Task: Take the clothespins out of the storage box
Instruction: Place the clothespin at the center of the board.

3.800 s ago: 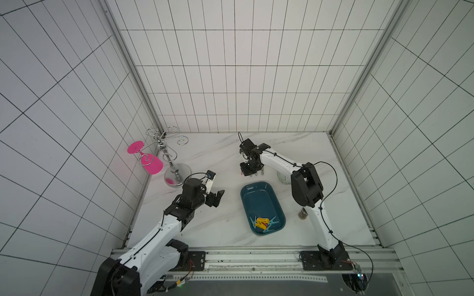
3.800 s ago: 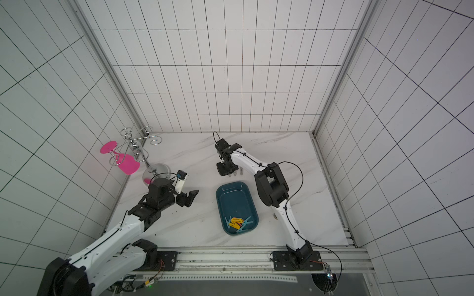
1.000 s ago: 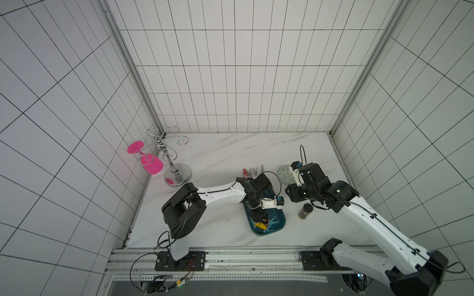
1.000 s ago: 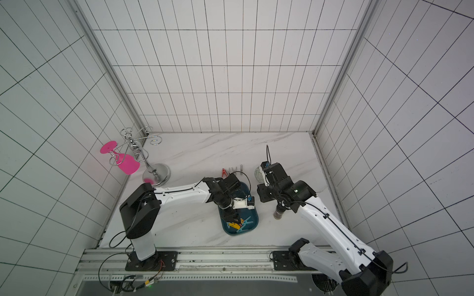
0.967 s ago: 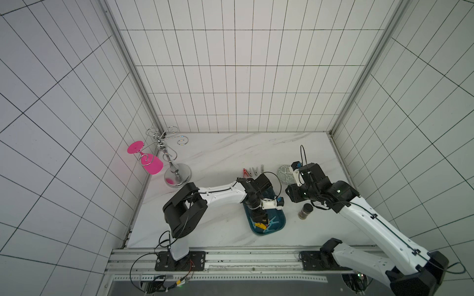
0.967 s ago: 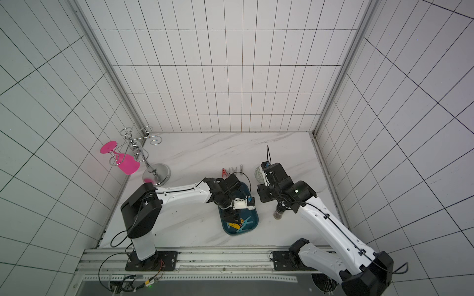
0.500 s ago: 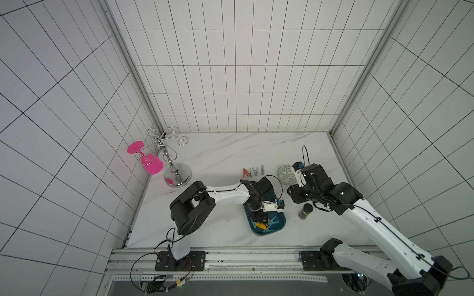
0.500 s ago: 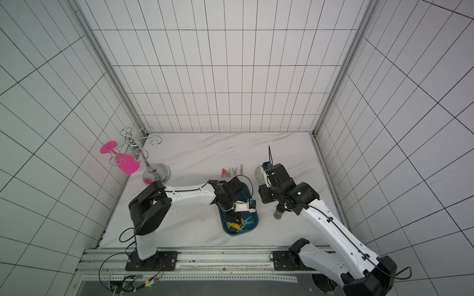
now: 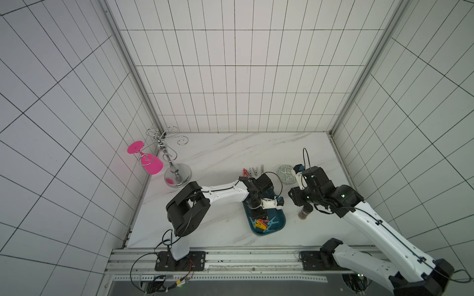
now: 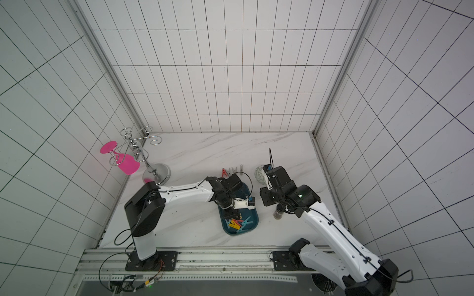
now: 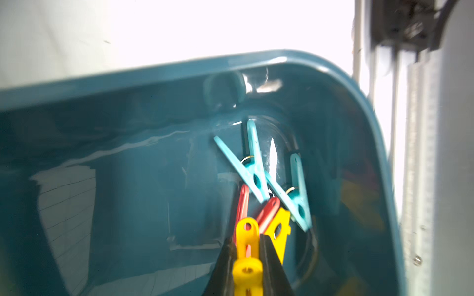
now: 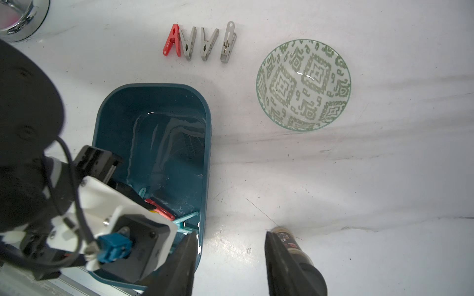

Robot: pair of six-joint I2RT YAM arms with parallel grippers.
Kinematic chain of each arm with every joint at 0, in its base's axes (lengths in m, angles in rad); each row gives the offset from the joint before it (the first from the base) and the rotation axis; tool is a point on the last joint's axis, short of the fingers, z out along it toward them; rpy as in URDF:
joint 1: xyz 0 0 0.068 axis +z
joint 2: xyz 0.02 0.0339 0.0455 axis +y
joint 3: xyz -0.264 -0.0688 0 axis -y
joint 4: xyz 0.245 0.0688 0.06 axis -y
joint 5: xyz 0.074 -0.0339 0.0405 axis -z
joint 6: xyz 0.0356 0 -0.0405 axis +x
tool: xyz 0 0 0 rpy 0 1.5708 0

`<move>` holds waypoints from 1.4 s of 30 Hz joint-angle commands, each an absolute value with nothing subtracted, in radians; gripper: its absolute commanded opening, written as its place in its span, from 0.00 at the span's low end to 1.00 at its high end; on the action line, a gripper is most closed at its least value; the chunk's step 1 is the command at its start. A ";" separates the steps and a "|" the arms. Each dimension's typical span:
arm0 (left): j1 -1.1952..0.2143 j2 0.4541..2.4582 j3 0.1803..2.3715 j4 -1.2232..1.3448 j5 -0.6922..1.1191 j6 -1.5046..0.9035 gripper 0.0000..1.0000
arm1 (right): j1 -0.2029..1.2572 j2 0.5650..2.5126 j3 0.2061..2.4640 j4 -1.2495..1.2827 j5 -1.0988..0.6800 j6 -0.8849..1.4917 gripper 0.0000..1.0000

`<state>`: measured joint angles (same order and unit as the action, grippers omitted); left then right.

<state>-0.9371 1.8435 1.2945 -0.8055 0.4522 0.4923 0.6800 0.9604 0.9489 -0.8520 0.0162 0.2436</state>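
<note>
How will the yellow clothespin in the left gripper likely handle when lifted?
Probably light and stiff: the yellow clothespin is a small moulded plastic peg. It may twist or slip, as the left gripper pinches its narrow glossy body. It might drag the red clothespin overlapping it in the storage box.

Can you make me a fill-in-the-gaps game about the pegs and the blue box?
1. The left gripper pinches a ____ clothespin inside the storage box.
2. On the table lie one red clothespin and ____ grey clothespins in a row.
3. The patterned bowl is ____.

Missing words: yellow; three; empty.
</note>
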 commanded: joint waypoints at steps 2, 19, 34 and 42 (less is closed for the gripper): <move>-0.811 1.741 1.351 -0.921 0.555 0.449 0.06 | 0.675 0.947 0.920 -0.866 0.018 0.286 0.49; -0.496 1.578 1.007 -0.796 0.177 0.444 0.08 | 0.676 0.992 0.898 -0.788 -0.003 0.305 0.49; -0.490 1.722 1.063 -0.677 0.103 0.352 0.10 | 0.675 1.077 0.910 -0.738 -0.016 0.257 0.49; -0.490 1.860 1.208 -0.632 0.129 0.265 0.11 | 0.675 1.071 0.891 -0.712 -0.009 0.283 0.48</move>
<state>-0.4919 1.8191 1.1431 -0.6838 0.1127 0.3183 0.6800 1.0752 0.9207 -0.7395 -0.0139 0.2684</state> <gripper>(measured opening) 0.148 0.485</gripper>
